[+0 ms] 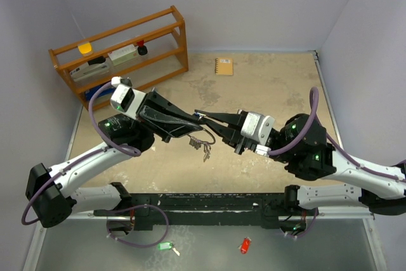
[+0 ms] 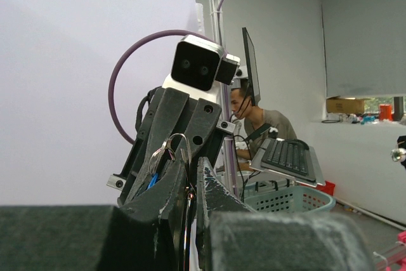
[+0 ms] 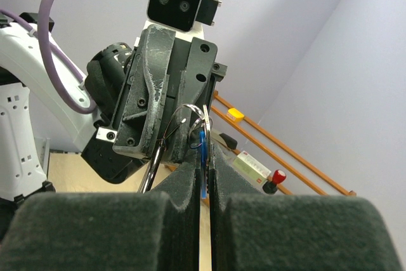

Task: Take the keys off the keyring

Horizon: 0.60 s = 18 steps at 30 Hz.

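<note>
Both arms meet above the middle of the table. My left gripper [image 1: 194,126] [image 2: 191,171] is shut on the thin silver wire of the keyring [image 2: 184,198], which also shows in the right wrist view [image 3: 153,160]. A bunch of tiny silver keys [image 1: 203,148] dangles below the two grippers. Facing it tip to tip, my right gripper [image 1: 202,115] [image 3: 204,152] is shut on the blue-tagged key [image 3: 202,157]. That key's small split ring [image 3: 193,120] stands just above the fingertips. The blue tag [image 2: 152,181] peeks out between the right fingers in the left wrist view.
A wooden rack [image 1: 120,49] with small items stands at the back left. A small orange notebook [image 1: 223,66] lies at the back centre. A green tag [image 1: 165,245] and a red tag [image 1: 245,245] lie on the near ledge below the arm bases.
</note>
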Motion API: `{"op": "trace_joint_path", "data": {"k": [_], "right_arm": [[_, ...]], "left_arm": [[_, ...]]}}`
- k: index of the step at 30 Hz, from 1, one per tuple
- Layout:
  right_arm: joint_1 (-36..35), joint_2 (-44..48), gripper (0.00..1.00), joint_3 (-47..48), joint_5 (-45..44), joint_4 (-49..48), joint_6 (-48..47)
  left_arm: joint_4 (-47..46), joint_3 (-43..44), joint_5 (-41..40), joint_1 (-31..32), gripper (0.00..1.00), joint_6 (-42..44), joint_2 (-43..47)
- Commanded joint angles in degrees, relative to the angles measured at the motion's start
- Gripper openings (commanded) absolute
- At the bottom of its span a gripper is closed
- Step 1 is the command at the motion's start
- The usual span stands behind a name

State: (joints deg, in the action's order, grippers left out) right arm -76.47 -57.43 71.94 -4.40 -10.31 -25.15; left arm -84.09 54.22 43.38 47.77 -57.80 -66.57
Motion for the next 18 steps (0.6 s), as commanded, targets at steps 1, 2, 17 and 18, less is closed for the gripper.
{"op": "trace_joint_path", "data": {"k": [1,2,17,18], "right_arm": [[1.6,-6.3,0.00,-4.3,-6.4,13.0,1.6],[1.6,-6.5,0.00,-4.2,-6.1,13.4,1.8],[1.6,-9.5,0.00,-4.2,1.4,18.3,4.0],[1.5,-10.2,0.00,-3.9,1.3,19.0,4.1]], "left_arm": [[-7.6,5.9,0.8,1.8,0.00,4.9,4.8],[-6.7,5.8,0.9,1.8,0.00,6.0,5.2],[6.5,5.5,-1.6,1.8,0.00,20.9,8.6],[7.1,5.7,-1.7,1.8,0.00,22.1,8.6]]}}
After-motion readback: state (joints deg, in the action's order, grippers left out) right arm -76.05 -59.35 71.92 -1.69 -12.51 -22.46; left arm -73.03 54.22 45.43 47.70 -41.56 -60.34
